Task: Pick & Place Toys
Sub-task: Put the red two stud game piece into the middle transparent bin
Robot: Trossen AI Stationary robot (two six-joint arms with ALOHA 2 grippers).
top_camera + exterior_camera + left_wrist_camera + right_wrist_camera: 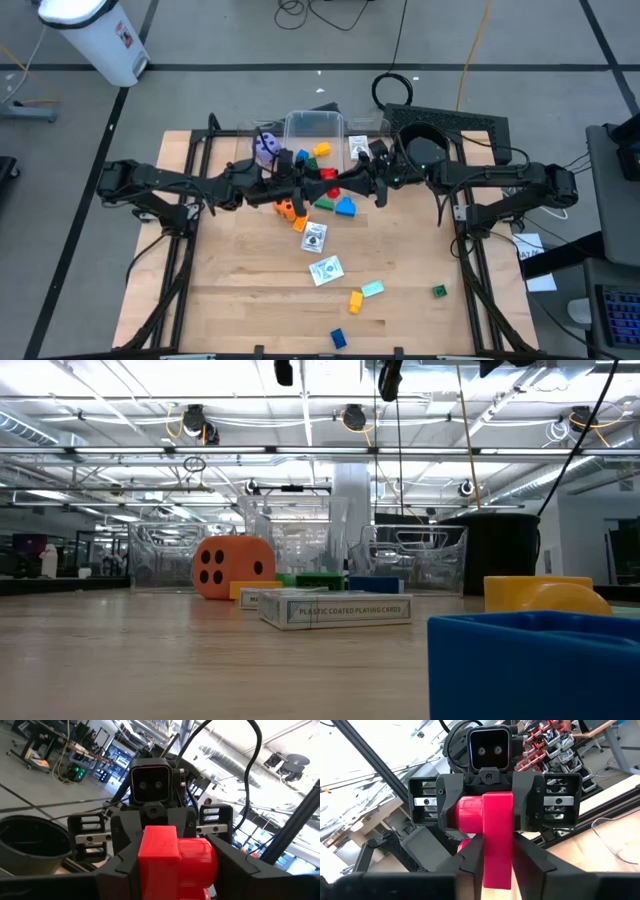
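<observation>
Handover geometry above the table. The left gripper [300, 183] and the right gripper [352, 185] meet nose to nose over the far middle of the table [240, 290], and both are clenched on one red block [329, 176], held in the air between them. In each wrist view the block [176, 861] [489, 830] fills the gap between that arm's fingers, with the opposing gripper directly behind it. Its long axis appears to run across the line between the arms, though the high view is too crowded to be sure. Neither arm is nearer; whichever lets go decides where the block goes.

Beneath the grippers lie the orange die [232, 568], green and blue blocks and a yellow one. The clear tub [318, 128] stands just beyond, the black pot [424, 150] to its right. Printed cards [326, 269] and scattered blocks occupy the near, bare wood. Behind the table is a workshop hall with ceiling lights.
</observation>
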